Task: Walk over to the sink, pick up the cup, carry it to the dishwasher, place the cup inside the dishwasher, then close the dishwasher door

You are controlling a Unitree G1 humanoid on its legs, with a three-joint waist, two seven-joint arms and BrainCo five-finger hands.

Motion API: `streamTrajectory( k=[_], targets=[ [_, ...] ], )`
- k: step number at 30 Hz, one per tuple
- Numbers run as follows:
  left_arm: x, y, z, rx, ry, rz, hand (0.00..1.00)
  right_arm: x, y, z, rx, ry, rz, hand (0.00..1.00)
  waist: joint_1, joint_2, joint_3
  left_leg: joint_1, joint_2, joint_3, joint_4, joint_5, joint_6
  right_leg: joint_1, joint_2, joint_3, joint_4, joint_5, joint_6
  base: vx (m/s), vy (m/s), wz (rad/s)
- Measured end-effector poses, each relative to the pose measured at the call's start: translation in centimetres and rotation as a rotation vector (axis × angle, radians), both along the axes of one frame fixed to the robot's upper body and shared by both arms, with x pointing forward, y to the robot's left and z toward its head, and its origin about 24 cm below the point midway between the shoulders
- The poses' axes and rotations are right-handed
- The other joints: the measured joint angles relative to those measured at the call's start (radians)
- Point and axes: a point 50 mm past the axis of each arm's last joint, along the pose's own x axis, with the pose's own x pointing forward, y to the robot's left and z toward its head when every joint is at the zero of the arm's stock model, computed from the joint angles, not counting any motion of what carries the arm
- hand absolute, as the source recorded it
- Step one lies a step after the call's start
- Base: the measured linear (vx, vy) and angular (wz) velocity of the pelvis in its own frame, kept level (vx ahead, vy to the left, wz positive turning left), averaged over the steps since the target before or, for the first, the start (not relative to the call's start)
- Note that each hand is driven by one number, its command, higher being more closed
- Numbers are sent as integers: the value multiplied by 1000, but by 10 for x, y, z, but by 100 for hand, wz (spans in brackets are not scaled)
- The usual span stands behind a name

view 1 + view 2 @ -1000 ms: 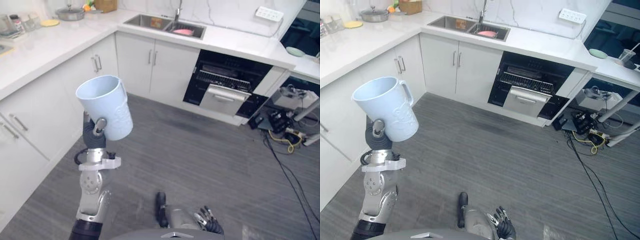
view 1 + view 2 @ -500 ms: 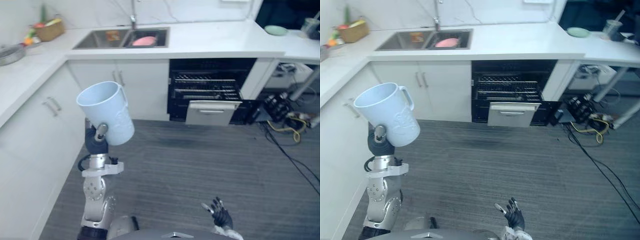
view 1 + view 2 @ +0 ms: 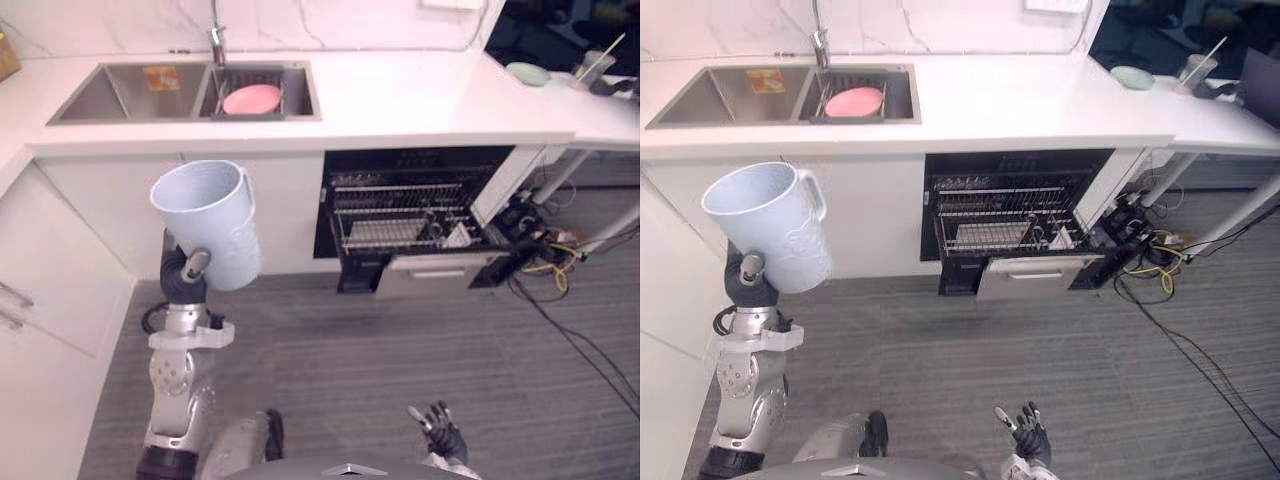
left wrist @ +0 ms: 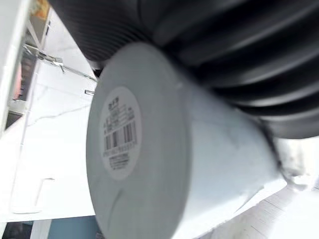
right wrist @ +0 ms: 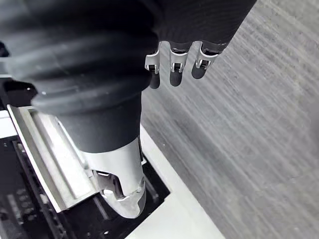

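White bench [image 3: 400, 100] runs across the far side of the kitchen, with grey plank floor [image 3: 350, 340] before it. At your far left, a double sink [image 3: 110, 95] is set into the bench. A faucet [image 3: 215, 45] stands behind the divider, and a pink dish [image 3: 251, 99] lies in the right basin.

Just below that, you have the cup [image 3: 205, 225] in the air, in front of the white cabinet under the sink. It is pale blue, its mouth is tipped up and to the left, and its handle is on the far right side. The left hand [image 3: 196, 264] is grasping it from below: the thumb presses on the near wall, and the fingers are hidden behind the cup. Your left wrist view looks along the cup to its base, which carries a label sticker [image 4: 119, 134].

Further right, the dishwasher [image 3: 410, 215] stands open under the bench, well apart from the cup. Its wire rack [image 3: 400, 225] shows inside, with the grey door [image 3: 440, 272] out in front.

Lower down, the right hand [image 3: 440, 432] hangs over the floor with its fingers [image 5: 172, 69] released and holding nothing.

At your far right, a green plate [image 3: 526, 73] and a glass with a straw [image 3: 592, 68] sit on the bench.
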Motion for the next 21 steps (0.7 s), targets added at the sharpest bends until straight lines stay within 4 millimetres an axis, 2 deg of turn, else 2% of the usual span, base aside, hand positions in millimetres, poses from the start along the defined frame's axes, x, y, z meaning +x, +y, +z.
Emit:
streamTrajectory(
  k=[1, 2, 4, 6, 7, 8, 9, 10, 11, 12, 13, 14, 16, 18, 19, 20, 21],
  targets=[
    [1, -4, -3, 8, 18, -5, 100, 1, 1, 2, -13, -18, 17, 0, -18, 19, -5, 76, 6, 8, -77, 5, -8, -77, -13, -74, 29, -34, -32, 485, 249, -40],
    [2, -7, -3, 20, 20, -8, 100, 0, 2, 4, -26, -30, 33, 0, -29, 25, -10, 125, 11, 20, -121, 9, -6, -135, -19, -114, 8, -59, -39, 490, 201, -22],
    [3, -10, -2, 45, 23, -16, 100, 2, 6, 8, -39, -60, 42, 0, -53, 25, -10, 193, 12, 38, -172, 12, 1, -215, -40, -185, -111, -102, -53, 436, 89, -16],
    [3, -10, -4, 60, 40, -7, 100, 8, 8, 12, -55, -85, 36, 0, -68, 26, -10, 251, 26, 53, -204, -4, -15, -244, -48, -264, -302, -114, -70, 431, 6, -23],
    [2, -8, -5, 60, 46, 1, 100, 13, 9, 16, -67, -111, 21, 0, -69, 35, -7, 276, 45, 78, -202, -26, -43, -244, -33, -311, -458, -98, -86, 488, -43, -47],
    [1, -4, -7, 61, 55, 17, 100, 20, 8, 21, -82, -143, 10, 0, -64, 31, -11, 299, 62, 108, -195, -56, -67, -230, 1, -335, -623, -32, -97, 473, -54, -58],
    [-1, 0, -8, 66, 61, 31, 100, 24, 8, 25, -91, -165, 13, 0, -62, 22, -16, 310, 62, 122, -189, -73, -79, -224, 16, -344, -695, 24, -105, 430, -84, -69],
    [-6, 7, -12, 86, 78, 52, 100, 28, 7, 33, -115, -204, 11, 0, -64, -9, -35, 323, 48, 138, -167, -117, -94, -216, 23, -343, -784, 179, -149, 427, -103, -78],
    [-9, 9, -22, 75, 121, 74, 100, 38, -4, 43, -172, -238, 2, 0, -64, 29, -40, 345, 85, 159, -139, -170, -103, -212, 67, -331, -770, 174, -165, 415, -92, -80],
    [-11, 9, -25, 65, 138, 80, 100, 42, -7, 48, -196, -255, -11, 0, -65, 50, -47, 344, 105, 164, -124, -179, -115, -206, 90, -319, -780, 163, -167, 414, -106, -81],
    [-12, 7, -26, 52, 142, 91, 100, 50, -15, 60, -247, -295, -33, 0, -66, 88, -46, 340, 133, 154, -90, -204, -118, -194, 126, -309, -806, 149, -165, 369, -93, -64],
    [-10, 4, -23, 43, 128, 98, 100, 56, -21, 71, -287, -336, -68, 0, -66, 115, -42, 324, 154, 148, -37, -217, -118, -192, 153, -293, -813, 129, -165, 456, -127, -58],
    [-7, 2, -20, 52, 111, 96, 100, 63, -26, 86, -324, -390, -130, 0, -70, 121, -32, 293, 184, 139, 101, -204, -121, -156, 168, -285, -821, 99, -166, 344, -80, -24],
    [-7, -1, -20, 45, 106, 88, 100, 61, -34, 102, -364, -447, -193, 0, -71, 118, -15, 229, 224, 122, 329, -122, -108, -87, 183, -267, -853, 76, -164, 252, -29, -17],
    [-9, -3, -21, 35, 110, 83, 100, 62, -38, 112, -387, -493, -211, 0, -64, 109, -4, 162, 256, 112, 498, -40, -103, -45, 189, -246, -884, 70, -167, 257, 28, -36],
    [-11, -6, -22, 22, 117, 74, 100, 64, -40, 122, -408, -547, -220, 0, -59, 116, -8, 81, 280, 86, 616, -80, -111, -11, 198, -227, -921, 73, -172, 255, 46, -51],
    [-12, -8, -23, 22, 119, 65, 100, 67, -41, 128, -420, -581, -223, 0, -51, 114, -7, 48, 280, 76, 618, -121, -107, 12, 194, -206, -941, 76, -176, 207, 48, -53]
  ],
)
